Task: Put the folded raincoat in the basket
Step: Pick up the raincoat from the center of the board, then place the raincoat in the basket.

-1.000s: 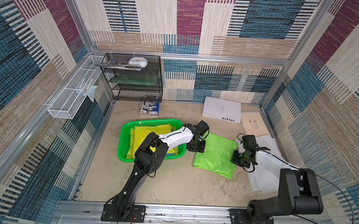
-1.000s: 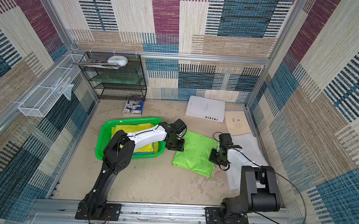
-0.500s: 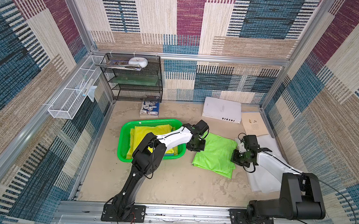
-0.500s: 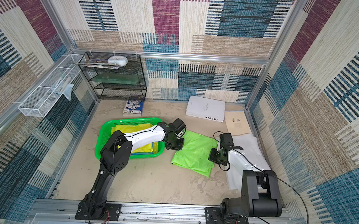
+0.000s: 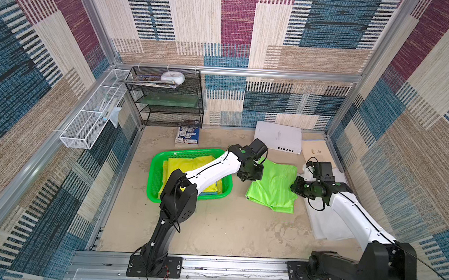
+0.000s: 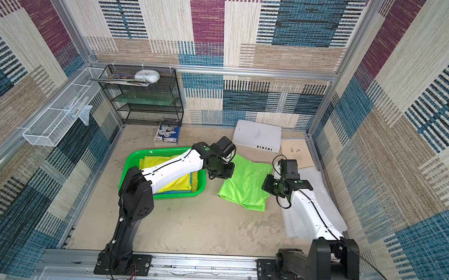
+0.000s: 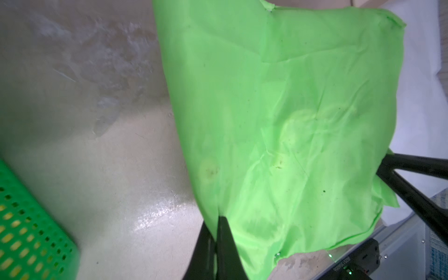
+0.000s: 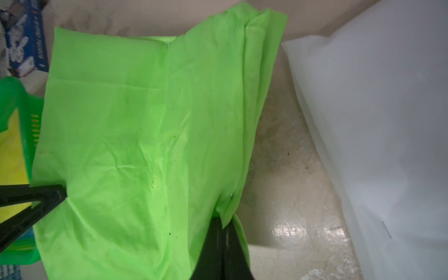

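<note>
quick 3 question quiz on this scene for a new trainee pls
1. True or false: the lime-green raincoat lies inside the basket.
2. What already lies in the basket? A) yellow folded material B) a red towel C) nothing
3. Which grippers are shut on the raincoat?
Key: 1 false, it is outside, beside the basket. 2 A. 3 both: the left gripper and the right gripper each pinch an edge.
</note>
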